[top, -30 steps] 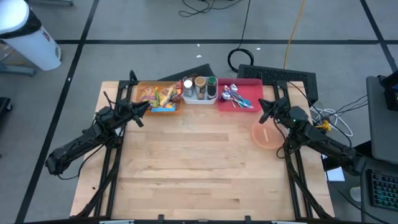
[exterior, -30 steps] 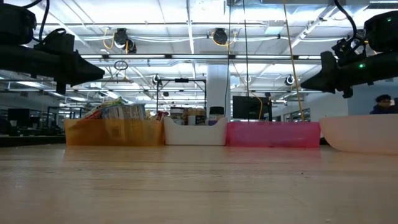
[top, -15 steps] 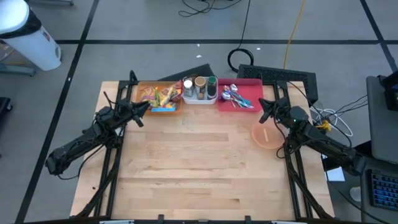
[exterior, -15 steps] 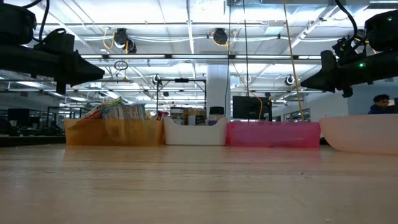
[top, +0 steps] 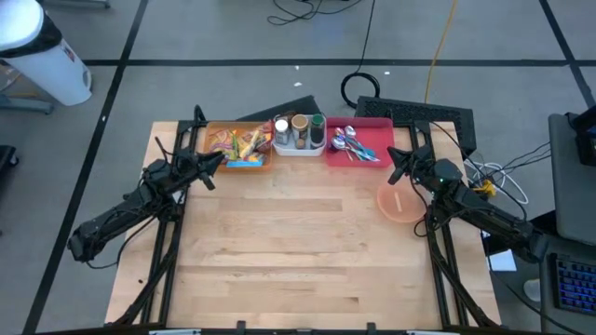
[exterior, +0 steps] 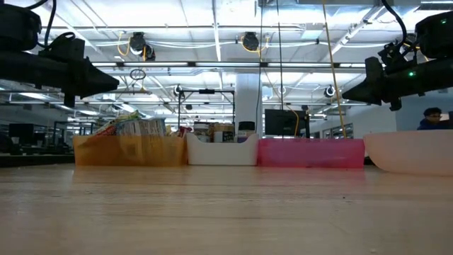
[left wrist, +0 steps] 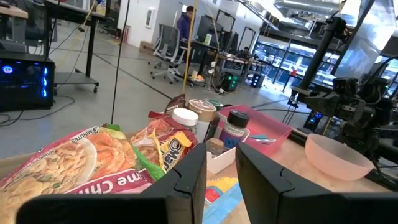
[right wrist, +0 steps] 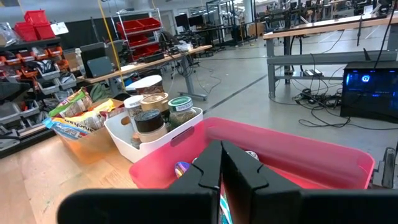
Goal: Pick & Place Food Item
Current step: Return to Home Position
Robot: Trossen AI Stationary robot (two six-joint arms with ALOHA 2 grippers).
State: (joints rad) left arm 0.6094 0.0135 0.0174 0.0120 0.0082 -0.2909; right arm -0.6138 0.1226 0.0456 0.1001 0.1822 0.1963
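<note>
Bare wood takes up most of the table (top: 298, 251). You have the whole near and middle stretch open, with things only along the far edge and toward the right side.

Three bins stand in a touching row on that far edge:
- The orange bin (top: 207, 149) is on the left and is packed with snack packets (top: 235, 141).
- The white bin (top: 299, 150) is in the middle, with the seasoning bottles (top: 299, 128) upright inside it.
- The red bin (top: 377, 140) is on the right, with the spoons (top: 346, 141) lying in it.

A pink bowl (top: 400, 205) sits on the wood near the right edge, nearer you than the red bin.

Your left arm runs up the table's left edge from the near-left side. The left gripper (top: 220, 159) is just off the orange bin's near corner. Its jaws are open by only a narrow slit, and the white bin shows through that slit in the left wrist view.

Your right arm mirrors it along the right edge. The right gripper (top: 395, 170) is between the red bin and the pink bowl, its jaws pressed together with nothing between them.

From table height, both grippers hang level and well above the wood, pointing inward toward each other. Neither touches a bin or the bowl.
</note>
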